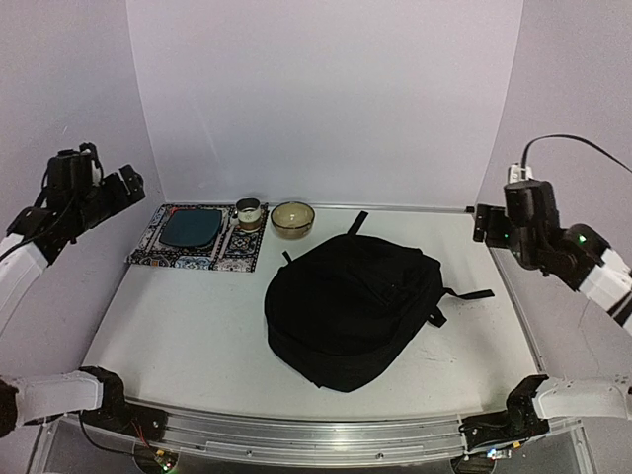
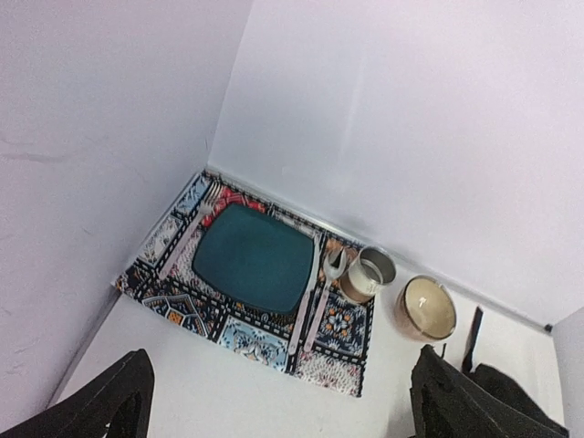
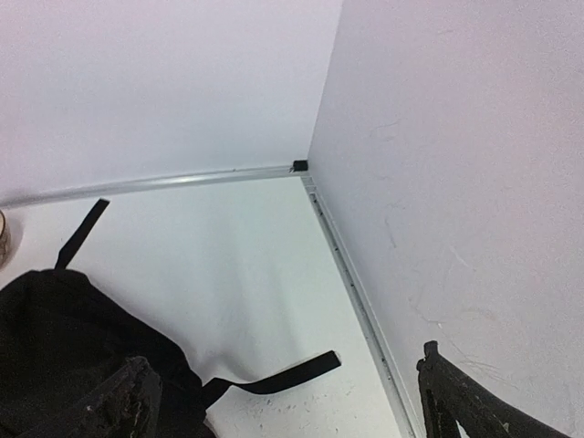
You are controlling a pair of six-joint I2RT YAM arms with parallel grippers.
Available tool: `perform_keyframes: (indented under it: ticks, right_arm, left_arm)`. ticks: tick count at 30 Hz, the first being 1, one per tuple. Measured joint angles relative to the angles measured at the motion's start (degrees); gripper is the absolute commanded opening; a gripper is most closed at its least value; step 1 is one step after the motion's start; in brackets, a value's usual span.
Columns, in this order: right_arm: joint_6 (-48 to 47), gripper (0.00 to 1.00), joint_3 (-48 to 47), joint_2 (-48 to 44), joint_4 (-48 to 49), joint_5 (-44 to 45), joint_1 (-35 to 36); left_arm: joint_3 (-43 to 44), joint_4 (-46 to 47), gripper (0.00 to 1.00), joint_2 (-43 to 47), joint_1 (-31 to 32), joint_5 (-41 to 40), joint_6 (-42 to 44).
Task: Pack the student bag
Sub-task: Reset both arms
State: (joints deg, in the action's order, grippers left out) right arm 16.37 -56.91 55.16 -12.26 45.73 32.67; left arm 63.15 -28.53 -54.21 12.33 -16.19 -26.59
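Observation:
The student bag [image 1: 351,306] is a large black fabric backpack lying flat in the middle of the table, its straps trailing right and toward the back. My left gripper [image 1: 126,186] hangs raised at the far left, above the table's left edge, and is open with nothing between its fingers [image 2: 109,406]. My right gripper [image 1: 482,223] is raised at the far right, also open and holding nothing. In the right wrist view the bag [image 3: 55,338] fills the lower left, with one strap [image 3: 274,376] lying on the table. The left wrist view catches the bag's [image 2: 516,388] edge at lower right.
A patterned placemat [image 1: 197,239] at the back left carries a teal plate [image 2: 254,257] with a fork, a knife and a spoon beside it. A mug [image 1: 249,213] stands on the placemat's back right corner and a tan bowl [image 1: 292,218] next to it. White walls enclose the table on three sides.

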Motion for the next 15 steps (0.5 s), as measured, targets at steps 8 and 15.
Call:
perform_keyframes:
  ticks: [8,15]
  right_arm:
    - [-3.1,0.98,5.9,-20.5,-0.8,2.8,0.0]
    - [-6.3,0.98,8.5,-27.1,-1.5,3.0,0.0]
  left_arm:
    - [-1.9,-0.4,0.99,19.2,0.1,-7.1,1.3]
    - [-5.3,-0.6,1.0,30.4,0.1,-12.2,3.7]
